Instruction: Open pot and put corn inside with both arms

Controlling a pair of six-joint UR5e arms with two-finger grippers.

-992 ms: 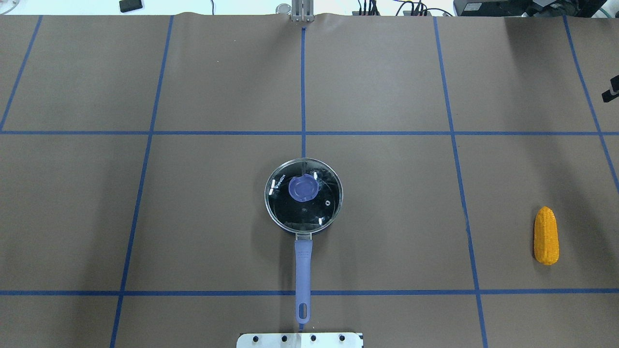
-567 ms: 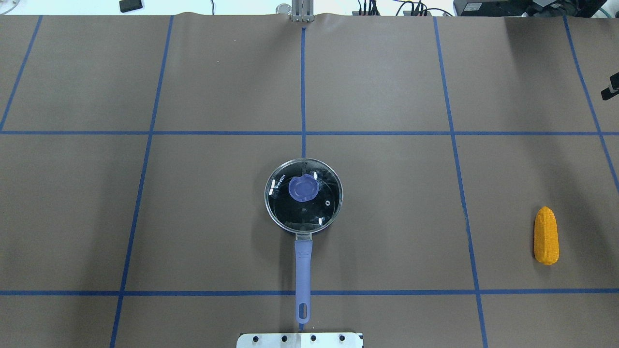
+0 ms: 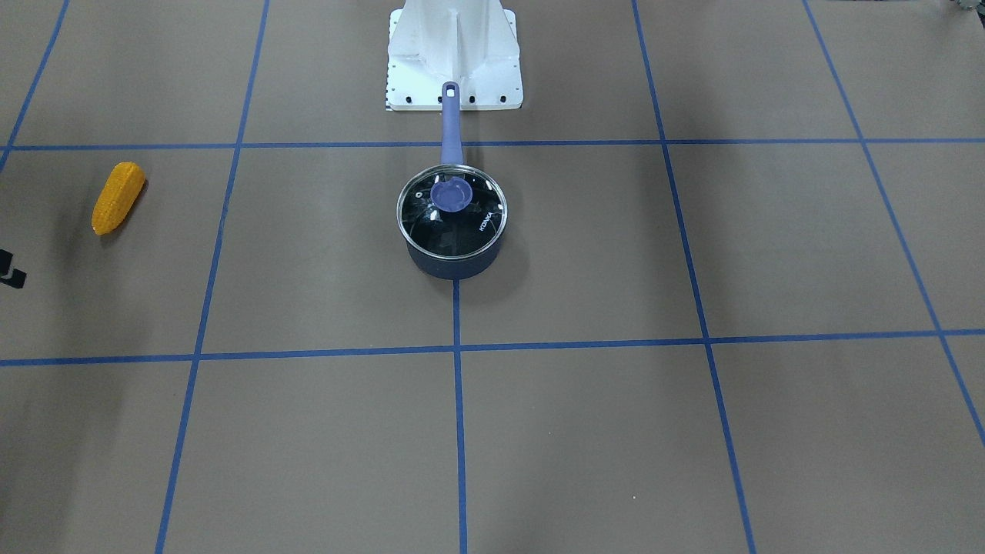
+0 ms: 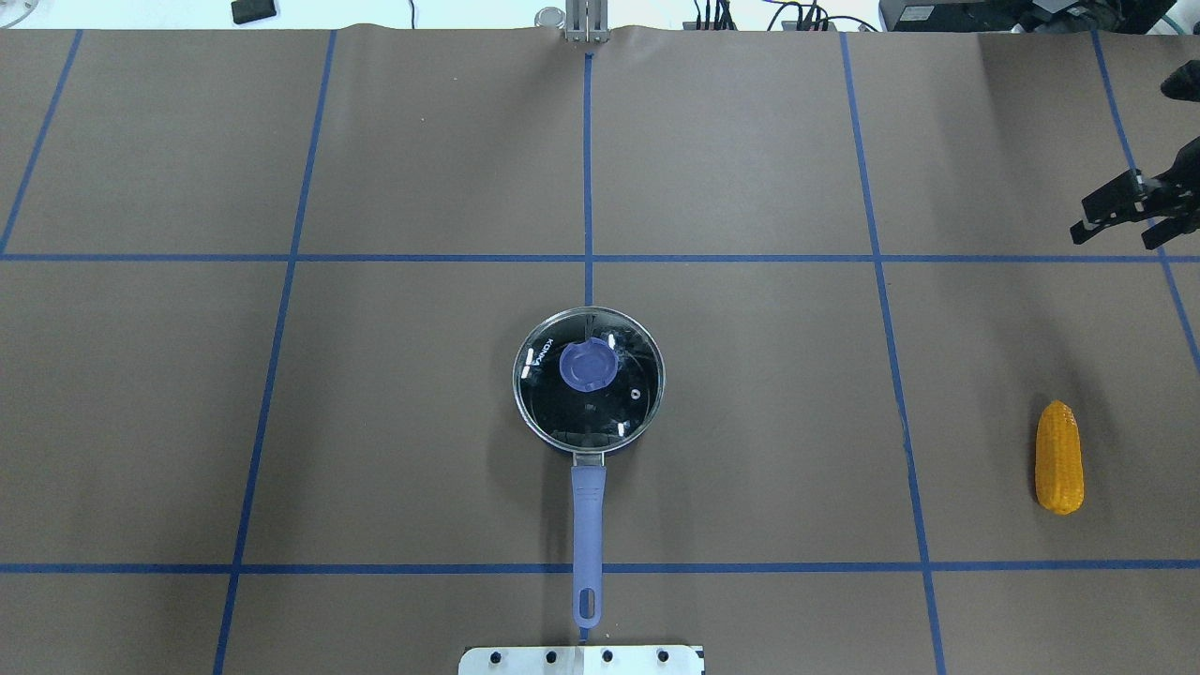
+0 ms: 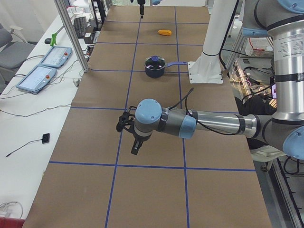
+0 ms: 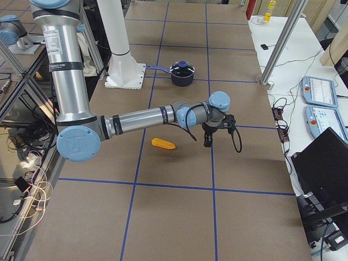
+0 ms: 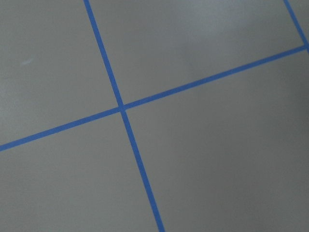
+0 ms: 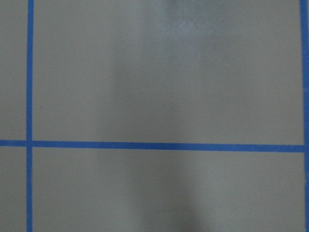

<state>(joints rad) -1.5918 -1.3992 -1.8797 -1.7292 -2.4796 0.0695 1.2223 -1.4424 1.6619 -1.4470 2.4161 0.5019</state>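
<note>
The dark blue pot [image 4: 589, 427] stands at the table's middle, its purple handle [image 4: 588, 534] pointing toward the robot base. The round glass lid with a purple knob [image 4: 588, 366] sits on it. The yellow-orange corn [image 4: 1059, 457] lies far right of the pot, alone on the table; it also shows in the front view [image 3: 118, 198]. My right gripper [image 4: 1080, 220] hovers at the right edge, beyond the corn, with its fingers apart and nothing in them. My left gripper [image 5: 134, 147] shows only in the left side view, far from the pot; it is open.
The white robot base plate [image 4: 581, 659] sits just behind the handle's end. Blue tape lines grid the brown table. A metal post [image 5: 71, 33] and control pendants [image 5: 47, 61] stand along the far side.
My right gripper has come further into the overhead view from the right edge, moving left. The pot, lid and corn have not moved.
</note>
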